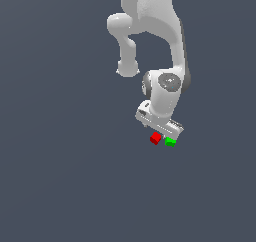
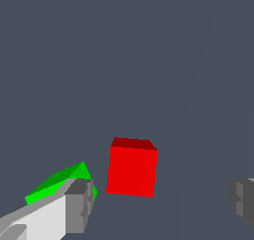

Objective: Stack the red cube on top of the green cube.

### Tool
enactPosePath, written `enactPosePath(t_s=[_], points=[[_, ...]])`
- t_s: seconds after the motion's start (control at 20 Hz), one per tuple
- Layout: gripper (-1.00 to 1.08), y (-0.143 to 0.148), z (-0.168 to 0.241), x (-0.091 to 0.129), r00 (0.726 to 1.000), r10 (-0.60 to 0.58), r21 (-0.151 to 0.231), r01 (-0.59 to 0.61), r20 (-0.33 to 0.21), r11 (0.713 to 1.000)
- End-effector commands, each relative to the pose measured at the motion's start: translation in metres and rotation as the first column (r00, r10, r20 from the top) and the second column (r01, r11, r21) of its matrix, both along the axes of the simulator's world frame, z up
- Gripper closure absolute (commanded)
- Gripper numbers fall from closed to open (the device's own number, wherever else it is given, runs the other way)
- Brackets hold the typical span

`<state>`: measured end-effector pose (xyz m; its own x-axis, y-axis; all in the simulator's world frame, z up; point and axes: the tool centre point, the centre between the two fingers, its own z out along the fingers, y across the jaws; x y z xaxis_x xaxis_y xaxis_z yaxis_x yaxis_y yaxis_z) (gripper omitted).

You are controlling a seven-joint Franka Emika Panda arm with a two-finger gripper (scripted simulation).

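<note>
The red cube [image 1: 155, 138] lies on the grey floor, and the green cube [image 1: 170, 142] lies close beside it toward the exterior view's right. My gripper [image 1: 163, 134] hangs low right over the two cubes. In the wrist view the gripper [image 2: 158, 204] is open, with its fingers wide apart. The red cube [image 2: 132, 168] sits between the fingers, touching neither. The green cube [image 2: 59, 182] is outside the gap, partly hidden behind one fingertip [image 2: 77, 207]. The other fingertip [image 2: 242, 199] shows at the picture's edge.
The white arm [image 1: 150, 31] rises above the cubes in the exterior view. A plain dark grey floor [image 1: 60, 176] lies all around, with no other objects in view.
</note>
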<state>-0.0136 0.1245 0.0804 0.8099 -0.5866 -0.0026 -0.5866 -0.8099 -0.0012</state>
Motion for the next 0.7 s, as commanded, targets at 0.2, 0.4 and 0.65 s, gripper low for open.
enactPosePath(t_s=[0.2,0.4,0.65], points=[[-0.92,0.012,-0.009,0.005,0.997,-0.078,-0.002,0.078,0.001,0.997],[-0.92,0.016,-0.011,0.006,0.995,-0.100,-0.003,0.100,0.002,0.995],[-0.92,0.016,-0.011,0.007,0.995,-0.103,-0.003,0.103,0.002,0.995]])
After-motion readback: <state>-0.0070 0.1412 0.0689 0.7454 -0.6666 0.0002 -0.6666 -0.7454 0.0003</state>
